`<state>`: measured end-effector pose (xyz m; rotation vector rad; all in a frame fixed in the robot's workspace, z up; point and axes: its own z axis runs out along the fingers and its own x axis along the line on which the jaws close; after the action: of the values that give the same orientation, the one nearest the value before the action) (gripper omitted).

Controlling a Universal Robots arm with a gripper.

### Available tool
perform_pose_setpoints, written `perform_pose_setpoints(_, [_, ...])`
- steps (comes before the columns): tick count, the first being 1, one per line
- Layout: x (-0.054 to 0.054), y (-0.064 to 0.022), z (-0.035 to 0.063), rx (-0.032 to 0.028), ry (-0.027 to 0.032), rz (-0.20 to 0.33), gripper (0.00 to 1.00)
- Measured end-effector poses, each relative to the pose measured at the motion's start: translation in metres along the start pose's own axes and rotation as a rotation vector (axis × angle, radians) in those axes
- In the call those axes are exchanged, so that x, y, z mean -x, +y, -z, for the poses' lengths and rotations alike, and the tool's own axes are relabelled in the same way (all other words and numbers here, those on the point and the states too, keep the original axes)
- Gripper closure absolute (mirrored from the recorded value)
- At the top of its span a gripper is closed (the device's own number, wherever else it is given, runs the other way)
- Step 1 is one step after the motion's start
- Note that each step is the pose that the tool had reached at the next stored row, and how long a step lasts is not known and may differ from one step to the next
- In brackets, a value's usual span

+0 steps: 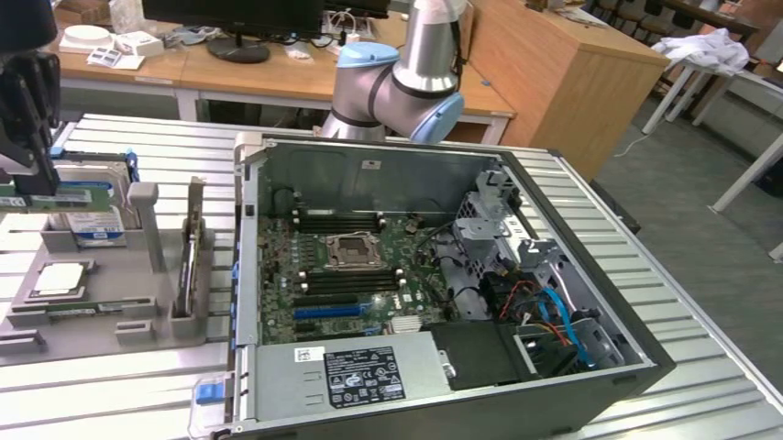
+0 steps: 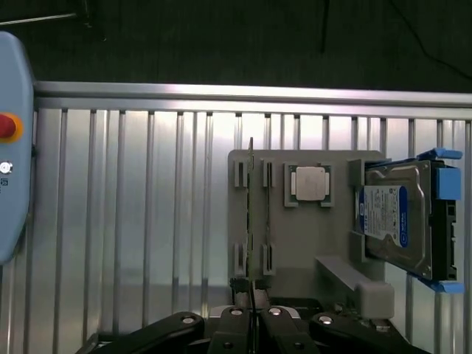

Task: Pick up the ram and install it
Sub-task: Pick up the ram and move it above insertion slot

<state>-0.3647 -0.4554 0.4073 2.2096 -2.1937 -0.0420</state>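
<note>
Between the jaws, which were closed almost fully together, the gripper (image 2: pixel 252 316) pinched the ram (image 2: pixel 251 221), a thin green stick seen edge-on in the wrist view and running straight out from the fingertips. In the exterior view the gripper (image 1: pixel 31 181) hung above the grey holder (image 1: pixel 137 307) with the ram (image 1: pixel 61 197) level just under the fingertips, held clear of the holder's slots rather than seated in them.

Directly below the ram lay the grey holder (image 2: pixel 302 243) with its pairs of upright slot brackets. A second thin green strip (image 1: pixel 80 310) rested low in the holder, near its front edge in the exterior view. On the holder's middle sat a square silver processor (image 2: pixel 310 183) in a shallow recess. Farther along the holder a silver hard drive (image 2: pixel 391 221) with a blue label leaned in its cradle, with blue clips at its ends.

The holder rested on a ribbed metal surface (image 2: pixel 133 221). Beside the holder, toward the exterior view's right, an open computer case (image 1: pixel 612 371) lay on the same surface, its green motherboard (image 1: pixel 355 275) exposed with dark memory slots on both sides of the processor socket. Beyond the case and farthest from the holder rose the silver and blue robot arm (image 1: pixel 410 78).
</note>
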Motion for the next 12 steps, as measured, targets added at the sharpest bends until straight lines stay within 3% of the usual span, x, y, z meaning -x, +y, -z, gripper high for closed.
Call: perform_pose_setpoints(12, [0.0, 0.0007, 0.0173, 0.0002, 0.0001, 0.0, 0.88])
